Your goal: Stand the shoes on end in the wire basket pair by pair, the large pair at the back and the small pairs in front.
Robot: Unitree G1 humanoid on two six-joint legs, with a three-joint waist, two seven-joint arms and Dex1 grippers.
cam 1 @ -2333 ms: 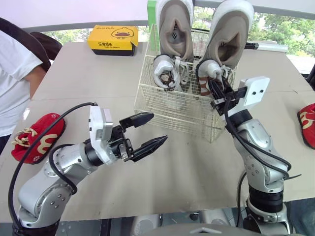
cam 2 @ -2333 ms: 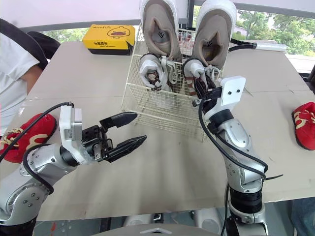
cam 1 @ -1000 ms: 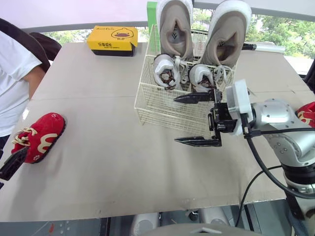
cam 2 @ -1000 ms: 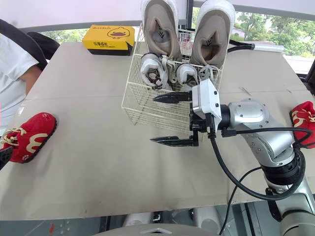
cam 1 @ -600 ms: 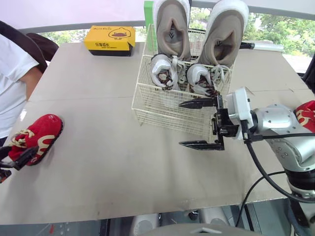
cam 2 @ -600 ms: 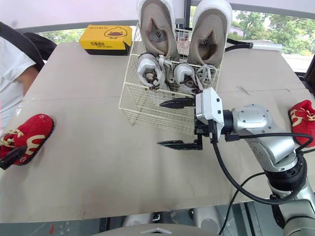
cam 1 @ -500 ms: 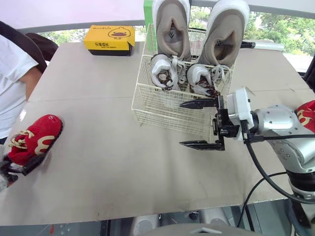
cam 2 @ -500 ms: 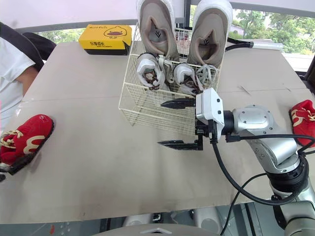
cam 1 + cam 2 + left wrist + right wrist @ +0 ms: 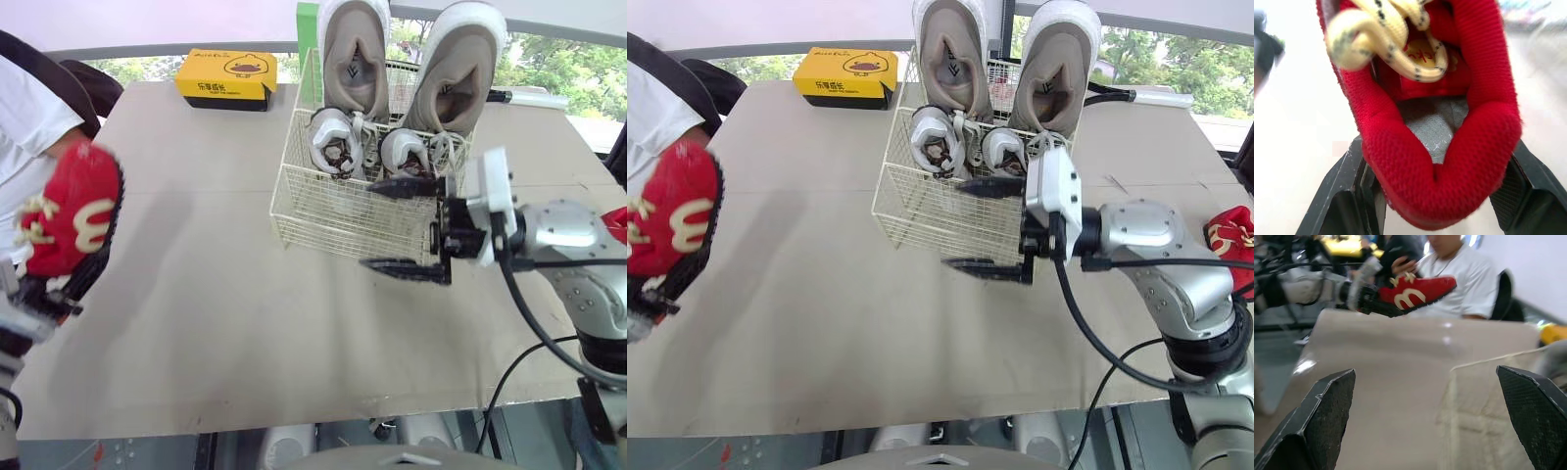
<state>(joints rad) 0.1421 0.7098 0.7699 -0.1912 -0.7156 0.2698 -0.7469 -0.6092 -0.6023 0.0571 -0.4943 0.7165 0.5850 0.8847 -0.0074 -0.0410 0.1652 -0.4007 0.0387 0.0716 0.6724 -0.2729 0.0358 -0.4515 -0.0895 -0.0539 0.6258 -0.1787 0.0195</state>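
My left gripper (image 9: 51, 286) is shut on the heel of a red shoe (image 9: 67, 208) with cream laces and holds it in the air at the far left; the left wrist view shows its fingers (image 9: 1347, 193) clamping the red shoe (image 9: 1449, 161). The wire basket (image 9: 325, 217) holds two large beige shoes (image 9: 355, 54) on end at the back and two small grey-white shoes (image 9: 335, 144) in front of them. My right gripper (image 9: 374, 225) is open just in front of the basket with nothing between its fingers. A second red shoe (image 9: 1229, 237) lies at the table's right edge.
A yellow box (image 9: 227, 78) sits at the back left of the table. A person in a white shirt (image 9: 27, 108) sits at the left edge, close to the raised shoe. A green object (image 9: 304, 20) stands behind the basket.
My left gripper has lifted the red shoe off the table, toe up. The right gripper has opened in front of the basket, away from the shoes in it.
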